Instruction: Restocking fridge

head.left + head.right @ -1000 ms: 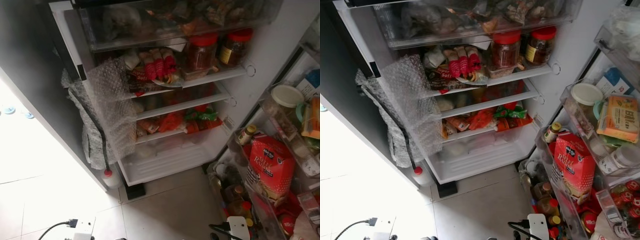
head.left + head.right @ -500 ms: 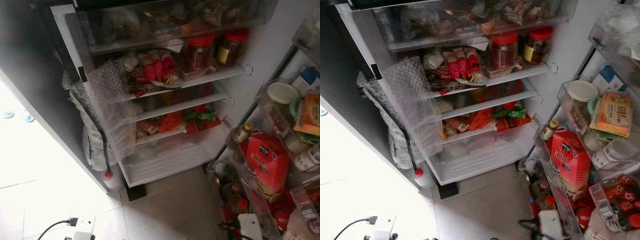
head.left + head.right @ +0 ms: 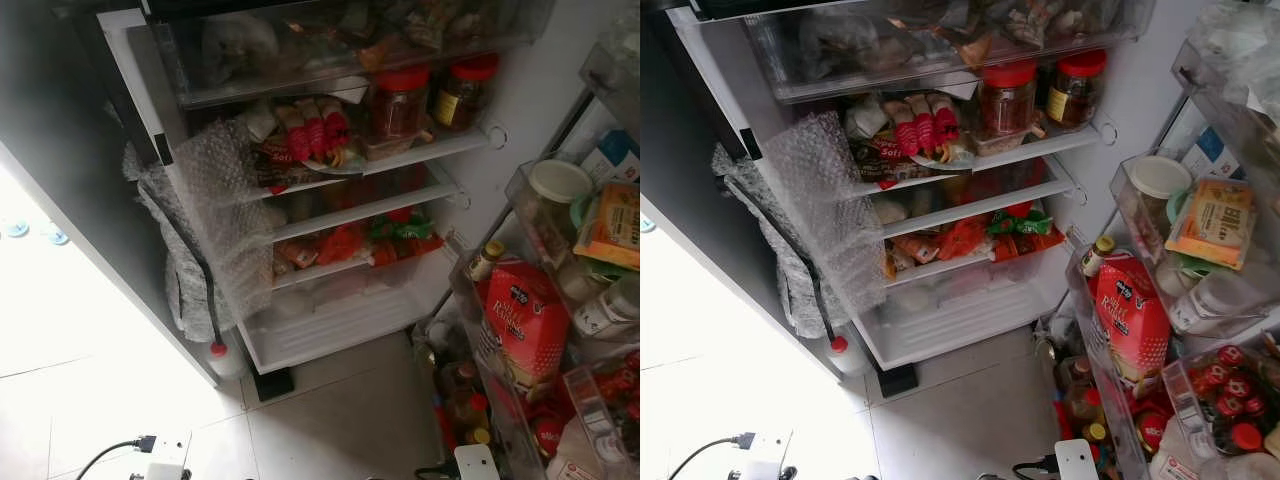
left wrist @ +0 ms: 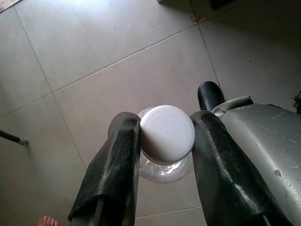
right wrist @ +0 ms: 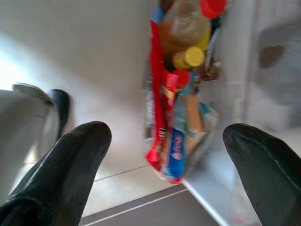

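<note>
The open fridge door has swung slightly in the past second while the shelves and their stock stayed put, so restocking has not yet reached a shelf. The left pincer (image 4: 164, 136) grips a clear white-capped bottle (image 4: 167, 134) above the tiled floor (image 4: 94, 61), short of the fridge. The right pincer (image 5: 167, 141) hangs wide open and empty beside the fridge's door bins (image 3: 1200, 300). Red-lidded jars (image 3: 400, 100) crowd the fridge's upper shelf; bubble wrap (image 3: 225, 210) drapes its left edge.

You have open room in the fridge's bottom tray (image 3: 340, 320), but bubble wrap (image 3: 225, 215) drapes its left side and packed shelves (image 3: 360, 205) sit above.
</note>
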`<state>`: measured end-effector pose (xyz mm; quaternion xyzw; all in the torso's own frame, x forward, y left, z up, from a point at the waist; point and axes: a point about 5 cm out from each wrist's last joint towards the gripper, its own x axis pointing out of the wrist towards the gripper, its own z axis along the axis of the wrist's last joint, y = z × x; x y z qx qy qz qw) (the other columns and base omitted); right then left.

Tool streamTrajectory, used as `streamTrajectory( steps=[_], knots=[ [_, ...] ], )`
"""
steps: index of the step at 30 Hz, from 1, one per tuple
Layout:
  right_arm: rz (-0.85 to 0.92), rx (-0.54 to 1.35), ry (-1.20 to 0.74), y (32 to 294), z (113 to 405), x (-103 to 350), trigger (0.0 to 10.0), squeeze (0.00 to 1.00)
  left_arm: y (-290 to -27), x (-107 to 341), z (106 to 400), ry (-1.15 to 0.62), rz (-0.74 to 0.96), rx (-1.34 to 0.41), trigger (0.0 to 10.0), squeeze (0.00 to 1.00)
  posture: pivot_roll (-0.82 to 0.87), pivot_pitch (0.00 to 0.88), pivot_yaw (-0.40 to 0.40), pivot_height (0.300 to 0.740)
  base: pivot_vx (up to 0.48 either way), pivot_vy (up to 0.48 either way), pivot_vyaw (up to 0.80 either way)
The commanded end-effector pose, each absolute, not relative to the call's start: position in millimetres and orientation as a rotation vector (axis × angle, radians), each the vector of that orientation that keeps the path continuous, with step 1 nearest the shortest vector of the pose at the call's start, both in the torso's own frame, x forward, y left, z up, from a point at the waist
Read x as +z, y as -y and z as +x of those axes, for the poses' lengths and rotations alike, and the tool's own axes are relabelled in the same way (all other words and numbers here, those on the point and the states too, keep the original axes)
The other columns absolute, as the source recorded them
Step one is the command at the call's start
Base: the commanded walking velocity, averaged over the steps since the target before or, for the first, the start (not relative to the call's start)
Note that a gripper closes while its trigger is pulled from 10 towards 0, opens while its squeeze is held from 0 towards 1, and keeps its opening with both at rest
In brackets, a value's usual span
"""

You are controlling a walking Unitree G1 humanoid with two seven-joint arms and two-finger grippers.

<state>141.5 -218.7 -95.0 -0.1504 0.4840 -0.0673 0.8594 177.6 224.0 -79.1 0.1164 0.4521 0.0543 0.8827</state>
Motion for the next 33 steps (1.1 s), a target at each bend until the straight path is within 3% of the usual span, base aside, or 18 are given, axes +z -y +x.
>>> streamTrajectory(
  steps=[1,27,33],
  knots=[
    [-0.328,-0.155,-1.052,222.6,131.5,-97.9,10.0,0.0,-228.4,-81.4,170.6,-0.96,0.238,0.122,10.0,0.0,-0.12,0.178,0.003,0.74,0.0,0.0,0.0],
    [-0.369,-0.148,-1.035,236.8,139.5,-92.0,10.0,0.0,-227.5,-81.1,171.8,-0.959,0.244,0.112,10.0,0.0,-0.12,0.179,-0.001,0.74,0.0,0.0,0.0],
    [-0.36,-0.138,-1.032,232.7,140.1,-92.8,10.0,0.0,-227.6,-81.1,171.8,-0.961,0.246,0.111,10.0,0.0,-0.12,0.181,-0.003,0.74,0.0,-0.387,0.0]
  ],
)
